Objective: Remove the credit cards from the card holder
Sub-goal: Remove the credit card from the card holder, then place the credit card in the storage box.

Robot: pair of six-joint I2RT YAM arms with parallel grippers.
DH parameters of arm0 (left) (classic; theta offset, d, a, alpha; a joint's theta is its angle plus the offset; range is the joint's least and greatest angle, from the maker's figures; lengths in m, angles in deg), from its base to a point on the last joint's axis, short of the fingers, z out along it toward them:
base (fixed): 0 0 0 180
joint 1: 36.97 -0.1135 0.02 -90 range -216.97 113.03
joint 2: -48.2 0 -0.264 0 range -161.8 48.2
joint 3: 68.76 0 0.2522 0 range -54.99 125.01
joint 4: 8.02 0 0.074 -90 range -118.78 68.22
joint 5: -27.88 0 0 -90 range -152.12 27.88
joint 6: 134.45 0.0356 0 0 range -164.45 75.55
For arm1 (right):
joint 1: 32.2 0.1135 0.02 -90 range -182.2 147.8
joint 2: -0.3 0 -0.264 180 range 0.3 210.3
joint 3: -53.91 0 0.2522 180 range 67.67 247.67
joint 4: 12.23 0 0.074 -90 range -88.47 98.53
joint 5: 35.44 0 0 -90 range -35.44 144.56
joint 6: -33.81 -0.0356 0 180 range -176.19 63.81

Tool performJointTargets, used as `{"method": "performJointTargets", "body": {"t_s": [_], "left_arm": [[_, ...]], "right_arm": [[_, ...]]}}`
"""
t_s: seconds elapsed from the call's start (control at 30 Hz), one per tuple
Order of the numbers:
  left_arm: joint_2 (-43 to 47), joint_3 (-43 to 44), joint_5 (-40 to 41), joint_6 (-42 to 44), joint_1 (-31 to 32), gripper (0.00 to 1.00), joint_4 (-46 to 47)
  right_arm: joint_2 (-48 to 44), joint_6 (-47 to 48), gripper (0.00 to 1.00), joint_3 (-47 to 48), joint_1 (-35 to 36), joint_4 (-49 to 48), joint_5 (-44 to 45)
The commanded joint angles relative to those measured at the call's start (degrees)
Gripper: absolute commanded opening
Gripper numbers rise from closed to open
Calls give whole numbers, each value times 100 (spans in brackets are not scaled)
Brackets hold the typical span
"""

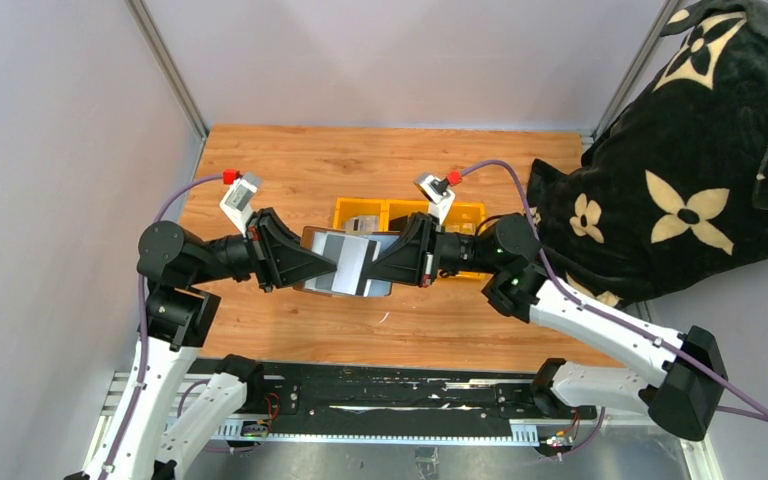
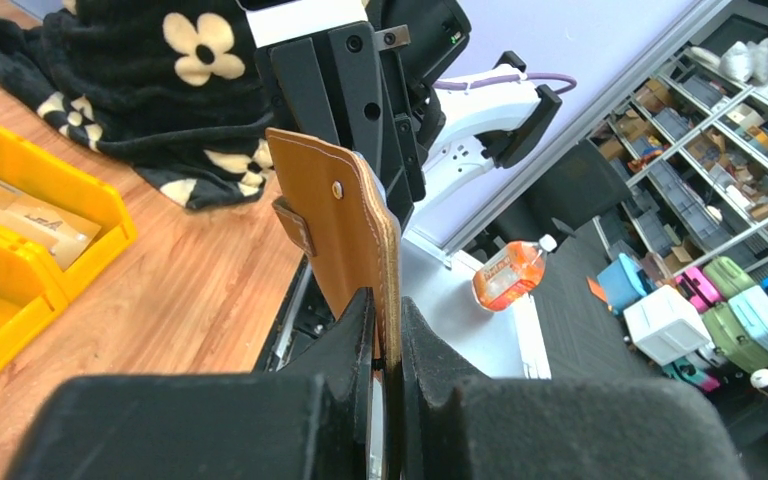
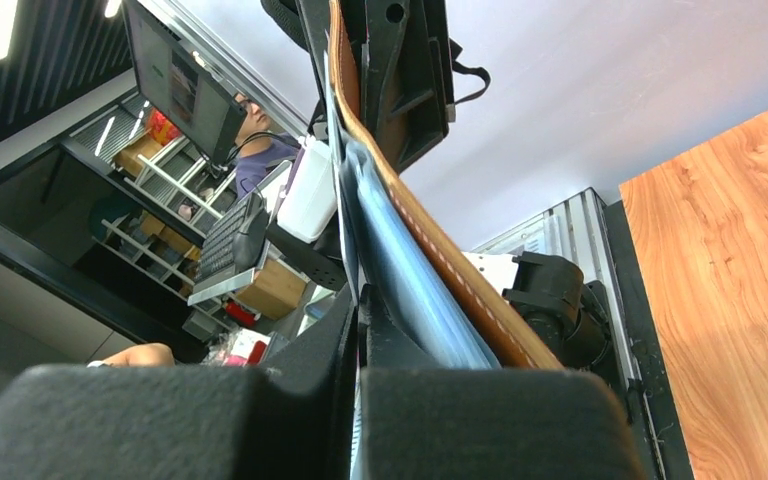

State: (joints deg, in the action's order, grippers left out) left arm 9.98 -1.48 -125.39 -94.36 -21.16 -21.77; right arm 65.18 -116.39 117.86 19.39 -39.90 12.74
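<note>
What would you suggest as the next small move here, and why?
Probably ease the right gripper away from the left gripper, which clamps the card holder; the right jaws pinch its grey inner layer, possibly a card, which may slide free.

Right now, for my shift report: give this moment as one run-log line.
left gripper: shut on card holder | right gripper: shut on its inner layer, possibly a card | card holder: open, silvery inside up
</note>
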Motion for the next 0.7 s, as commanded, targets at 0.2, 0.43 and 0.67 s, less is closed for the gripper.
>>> {"method": "performJointTargets", "body": {"t_s": [0.2,0.43,0.67], "left_arm": [[-70,438,-271,294,-133,0,-115],[-123,1030,-239,2131,-212,0,-1770],[-281,1616,-86,3664,-211,0,-3499]], "right_arm": [[-814,336,0,-375,-692,786,-197],[-1122,1071,0,19,-2098,2724,-639],[-67,2347,0,959,-2414,4654,85]]}}
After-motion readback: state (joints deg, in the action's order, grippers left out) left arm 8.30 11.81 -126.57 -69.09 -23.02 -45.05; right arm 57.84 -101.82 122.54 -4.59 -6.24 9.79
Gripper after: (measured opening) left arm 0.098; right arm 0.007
